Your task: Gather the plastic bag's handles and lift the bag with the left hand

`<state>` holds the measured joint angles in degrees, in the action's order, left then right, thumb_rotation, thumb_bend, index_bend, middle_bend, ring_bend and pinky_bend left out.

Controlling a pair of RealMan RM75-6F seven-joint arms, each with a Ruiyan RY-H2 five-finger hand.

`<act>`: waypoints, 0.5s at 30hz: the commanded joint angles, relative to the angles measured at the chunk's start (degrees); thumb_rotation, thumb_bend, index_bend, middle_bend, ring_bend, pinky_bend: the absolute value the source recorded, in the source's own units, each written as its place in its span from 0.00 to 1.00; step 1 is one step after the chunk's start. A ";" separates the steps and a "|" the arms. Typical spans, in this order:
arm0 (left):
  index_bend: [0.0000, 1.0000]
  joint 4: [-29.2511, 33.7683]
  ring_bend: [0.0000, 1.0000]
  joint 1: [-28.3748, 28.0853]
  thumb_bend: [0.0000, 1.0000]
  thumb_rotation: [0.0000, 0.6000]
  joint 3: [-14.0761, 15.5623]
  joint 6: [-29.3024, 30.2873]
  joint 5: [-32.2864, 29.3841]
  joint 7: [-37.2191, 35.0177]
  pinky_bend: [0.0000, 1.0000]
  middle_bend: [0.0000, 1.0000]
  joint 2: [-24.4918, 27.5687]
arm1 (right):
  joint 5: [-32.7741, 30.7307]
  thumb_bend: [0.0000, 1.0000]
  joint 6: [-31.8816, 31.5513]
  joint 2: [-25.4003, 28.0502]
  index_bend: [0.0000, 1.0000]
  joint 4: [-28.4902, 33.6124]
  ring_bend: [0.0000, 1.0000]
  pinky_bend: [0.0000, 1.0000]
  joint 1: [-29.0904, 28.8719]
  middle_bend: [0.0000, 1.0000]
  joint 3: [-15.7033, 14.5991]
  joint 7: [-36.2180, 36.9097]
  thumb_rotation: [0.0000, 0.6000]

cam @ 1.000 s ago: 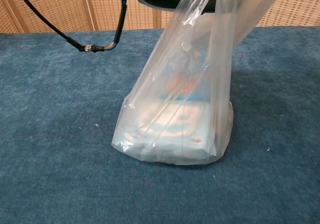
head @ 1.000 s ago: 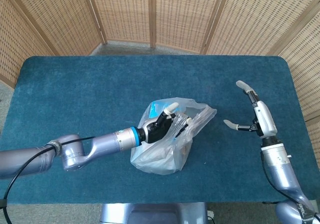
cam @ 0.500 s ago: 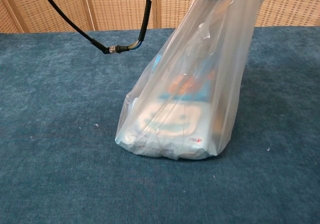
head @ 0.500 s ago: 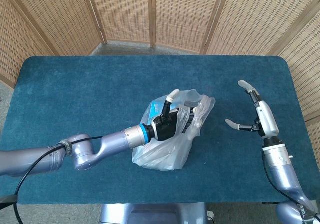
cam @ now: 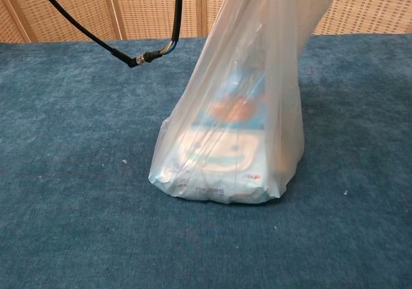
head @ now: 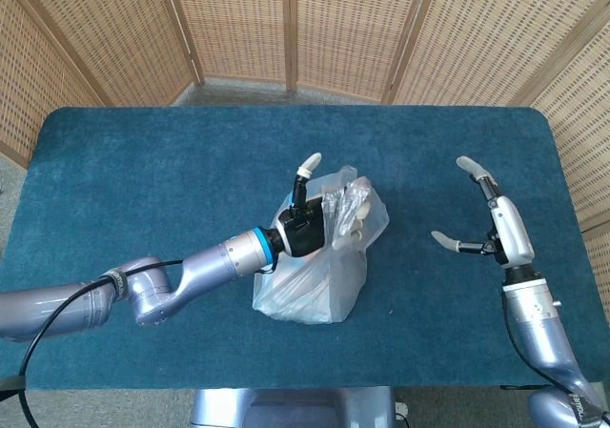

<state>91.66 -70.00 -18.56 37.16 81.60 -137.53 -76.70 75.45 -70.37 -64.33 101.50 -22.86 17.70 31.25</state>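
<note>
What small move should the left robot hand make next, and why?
Probably a slow, straight lift. The left robot hand already holds the gathered handles of the plastic bag, whose sides are drawn up taut, yet the chest view shows its bottom on the table.

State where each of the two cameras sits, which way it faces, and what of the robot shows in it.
Head view: high above the near table edge, looking down at the blue table; shows both arms, the left hand gripping the plastic bag by its gathered handles, and the empty right hand.
Chest view: well above the table top, facing forward and down at the bag; only the arm's cable shows, no hand.
Shared: the bag, the table and the wicker screen.
</note>
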 commanded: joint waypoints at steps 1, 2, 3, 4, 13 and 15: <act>0.45 0.42 0.76 0.73 0.21 0.00 -0.63 0.20 -1.27 1.07 0.81 0.63 0.43 | 0.38 0.08 -0.39 0.09 0.00 0.21 0.07 0.09 0.25 0.10 -0.20 -0.15 1.00; 0.45 0.79 0.77 1.10 0.22 0.00 -0.96 0.24 -2.03 1.80 0.82 0.64 0.67 | 0.60 0.08 -0.67 0.17 0.00 0.35 0.07 0.09 0.40 0.10 -0.25 -0.16 1.00; 0.46 1.29 0.78 1.56 0.23 0.00 -1.40 0.28 -3.06 2.98 0.83 0.65 0.87 | 0.75 0.08 -0.95 0.27 0.00 0.49 0.07 0.09 0.58 0.10 -0.31 -0.16 1.00; 0.46 1.65 0.79 2.09 0.24 0.00 -1.93 0.54 -4.06 4.37 0.83 0.66 1.14 | 0.84 0.08 -1.22 0.40 0.00 0.53 0.07 0.09 0.76 0.10 -0.33 -0.12 1.00; 0.54 5.10 0.82 5.21 0.33 0.00 -5.16 0.73 -9.79 13.71 0.86 0.69 2.55 | 1.43 0.10 -2.89 1.70 0.01 1.25 0.07 0.09 2.58 0.10 -1.39 -1.05 1.00; 0.54 5.49 0.82 5.72 0.33 0.00 -5.78 0.55 -10.35 14.82 0.86 0.69 2.74 | 1.64 0.10 -3.10 2.05 0.01 1.43 0.07 0.09 3.06 0.10 -1.83 -1.11 1.00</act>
<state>96.62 -64.85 -23.71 37.85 71.88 -123.46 -74.27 76.99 -73.34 -62.44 102.84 -19.98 16.05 30.20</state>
